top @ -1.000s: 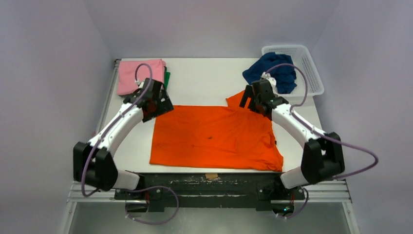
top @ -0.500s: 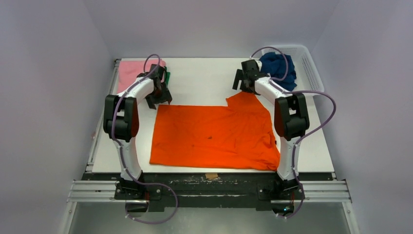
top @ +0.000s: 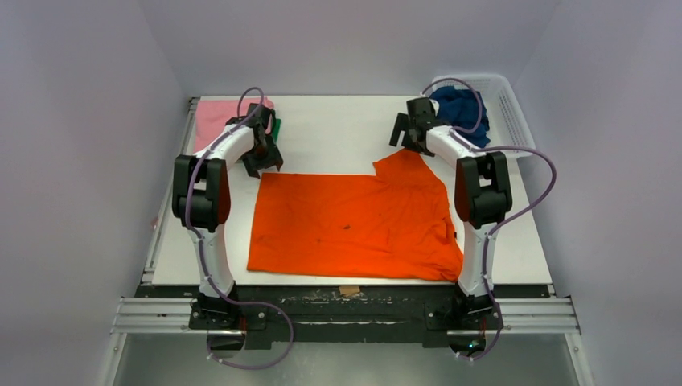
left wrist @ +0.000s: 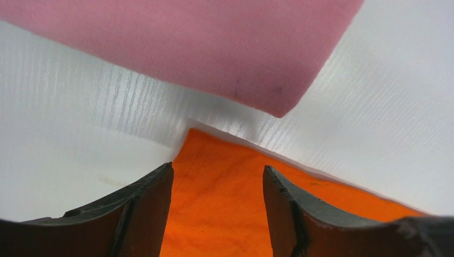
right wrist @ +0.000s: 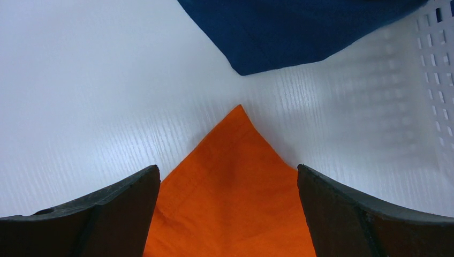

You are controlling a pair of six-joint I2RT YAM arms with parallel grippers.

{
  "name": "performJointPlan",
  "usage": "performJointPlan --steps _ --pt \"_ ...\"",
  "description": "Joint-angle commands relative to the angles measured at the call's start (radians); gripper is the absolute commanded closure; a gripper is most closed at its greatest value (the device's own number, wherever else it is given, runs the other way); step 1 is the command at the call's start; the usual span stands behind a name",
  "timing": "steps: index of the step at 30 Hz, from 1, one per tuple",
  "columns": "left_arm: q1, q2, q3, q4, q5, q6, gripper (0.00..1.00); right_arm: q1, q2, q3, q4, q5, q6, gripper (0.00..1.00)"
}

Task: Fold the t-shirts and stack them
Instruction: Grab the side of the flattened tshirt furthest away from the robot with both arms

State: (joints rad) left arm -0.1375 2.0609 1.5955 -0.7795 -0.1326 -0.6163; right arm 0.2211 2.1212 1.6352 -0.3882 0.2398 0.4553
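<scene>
The orange t-shirt (top: pixel 354 225) lay spread flat in the middle of the white table (top: pixel 338 129), as seen from the top view. It had a small dark speck near its middle. A pointed bit stuck up at its upper right corner.

Your left hand (top: pixel 263 158) was at the shirt's upper left corner. It was partly open. In the left wrist view its two dark fingers (left wrist: pixel 142 201) stood apart at the bottom of the frame, and the orange corner showed in the gap between them. The hand had not shut on the cloth.

The pink t-shirt (top: pixel 213 117) lay folded in the upper left of the top view, just beside your left hand. A bit of a green t-shirt (top: pixel 276 127) peeked out at its right side.

Your right hand (top: pixel 408 133) was at the pointed bit. It was wide open and held nothing. In the right wrist view the orange tip sat in the middle, between the two fingers.

The navy t-shirt (top: pixel 458 104) lay bunched in the white basket (top: pixel 507 112) in the upper right. It was near the orange tip but not touching it.
</scene>
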Motion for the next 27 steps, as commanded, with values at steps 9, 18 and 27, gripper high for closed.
performJointPlan --steps 9,18,27 --pt "0.007 -0.01 0.032 0.018 0.084 -0.024 0.4 -0.005 -0.25 -0.258 0.037 -0.128 -0.084 0.11" --pt "0.007 -0.005 0.037 -0.045 0.027 -0.058 0.41 0.037 -0.465 -0.541 0.049 -0.11 -0.056 0.11" --pt "0.006 -0.016 0.029 -0.041 0.049 -0.078 0.41 0.016 -0.317 -0.523 -0.033 -0.091 0.007 0.12"
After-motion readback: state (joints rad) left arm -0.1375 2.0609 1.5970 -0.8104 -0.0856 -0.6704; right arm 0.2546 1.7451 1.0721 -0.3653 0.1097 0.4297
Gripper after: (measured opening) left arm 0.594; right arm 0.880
